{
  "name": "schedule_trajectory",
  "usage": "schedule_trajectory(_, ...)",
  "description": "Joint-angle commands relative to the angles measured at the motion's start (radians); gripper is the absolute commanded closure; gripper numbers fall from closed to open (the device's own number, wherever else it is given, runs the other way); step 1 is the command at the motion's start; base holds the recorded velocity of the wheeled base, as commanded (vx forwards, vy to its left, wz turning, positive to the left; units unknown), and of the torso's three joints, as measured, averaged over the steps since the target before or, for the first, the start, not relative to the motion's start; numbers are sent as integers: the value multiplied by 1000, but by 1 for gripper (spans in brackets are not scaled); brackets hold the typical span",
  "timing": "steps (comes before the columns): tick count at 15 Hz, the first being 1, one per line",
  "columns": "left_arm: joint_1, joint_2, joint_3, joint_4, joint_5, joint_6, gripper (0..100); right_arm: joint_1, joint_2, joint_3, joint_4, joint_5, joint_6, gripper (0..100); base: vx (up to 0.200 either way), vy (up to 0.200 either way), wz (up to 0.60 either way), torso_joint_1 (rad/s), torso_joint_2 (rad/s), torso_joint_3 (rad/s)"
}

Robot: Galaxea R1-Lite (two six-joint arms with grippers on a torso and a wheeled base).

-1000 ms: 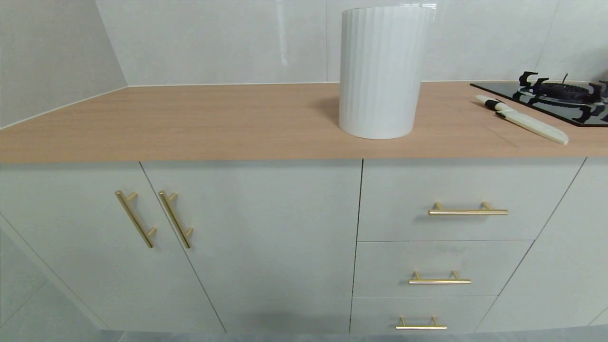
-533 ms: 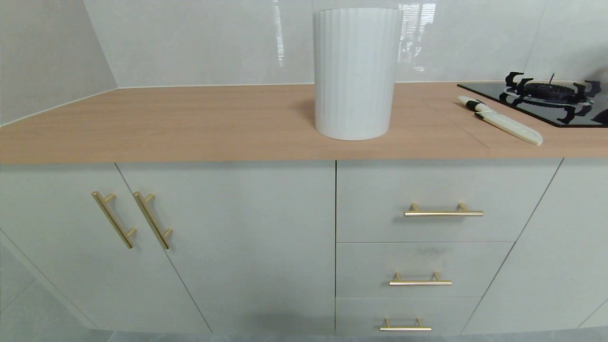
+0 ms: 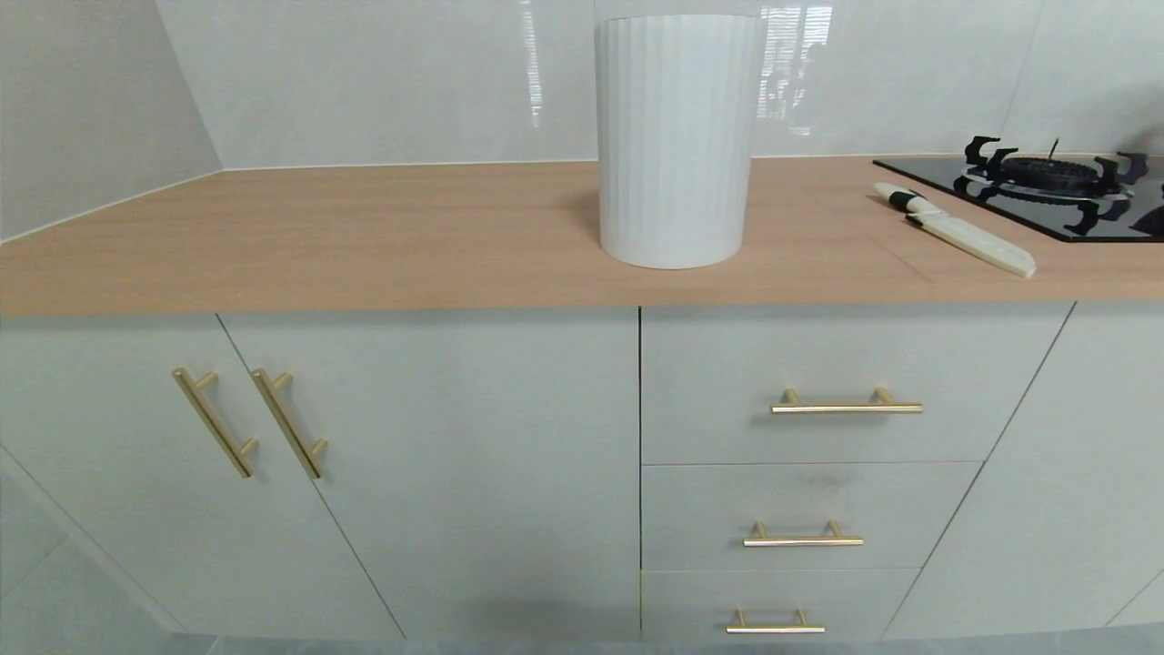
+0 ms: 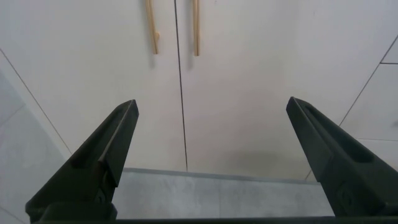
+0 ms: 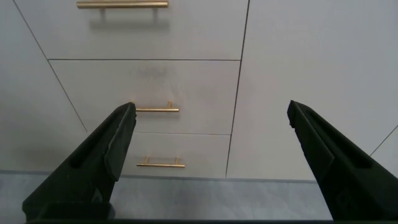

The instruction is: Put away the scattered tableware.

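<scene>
– Wooden tabletop (image 3: 364,236), I see. Where is the tableware on it?
– One knife (image 3: 955,238) with a pale blade and a black band on its handle. It lies flat toward the right end, just beside the black hob (image 3: 1055,196). The handle points toward the back wall and the blade tip toward the front edge.
– And the tall white thing?
– A ribbed container (image 3: 675,136), standing upright near the middle of the tabletop. It is to the left of the knife and well apart from it.
– What of the left hand?
– The left hand (image 4: 210,106) hangs low before the two cupboard doors (image 4: 249,93). Its fingers are spread wide with nothing between them. The doors' gold handles (image 4: 154,25) sit on either side of the seam.
– The right hand?
– The right hand (image 5: 211,107) is also spread wide and holds nothing. It faces the stack of three drawers (image 5: 143,84), all closed, each with a gold bar handle (image 5: 157,110).
</scene>
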Motion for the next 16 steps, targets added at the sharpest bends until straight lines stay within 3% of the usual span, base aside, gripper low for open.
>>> schedule_trajectory(1, 0, 0, 0, 0, 1, 0, 0, 0, 1, 0, 0, 0, 0, 0, 0, 0, 0, 0, 0, 0)
schedule_trajectory(6, 0, 0, 0, 0, 1, 0, 0, 0, 1, -1, 0, 0, 1, 0, 0, 0, 0, 13, -131, -183)
schedule_trajectory(16, 0, 0, 0, 0, 1, 0, 0, 0, 1, 0, 0, 0, 3, 0, 0, 0, 0, 112, -481, -335)
